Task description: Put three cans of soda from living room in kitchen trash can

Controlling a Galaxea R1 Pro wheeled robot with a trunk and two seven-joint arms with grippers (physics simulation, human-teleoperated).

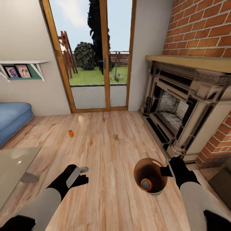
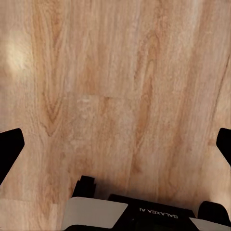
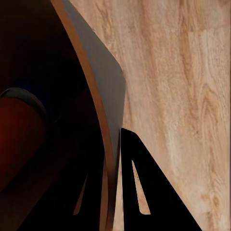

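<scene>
On the left, past the blue sofa [image 1: 12,120] and the glass desk [image 1: 14,170], the left hand [image 1: 80,175] hangs over the wooden floor [image 1: 112,138], its two black fingers [image 2: 10,149] spread wide with nothing between them. Farther from the robot than that hand, nearer the wood-framed glass doors [image 1: 96,54], one small bright-orange soda can [image 1: 71,133] stands alone on the floor. To the right of the left hand is the round copper-brown trash can [image 1: 139,166], and a second orange can with a grey end [image 1: 146,184] lies inside it. The right hand [image 1: 170,168] pinches the trash can's rim, one finger [image 3: 149,192] outside the wall. The third can is not seen. The cans look light, hard and smooth, so one could slip or roll; squeezing it around its middle seems best. The bin looks stiff and light, and may tip when held by one edge.
</scene>
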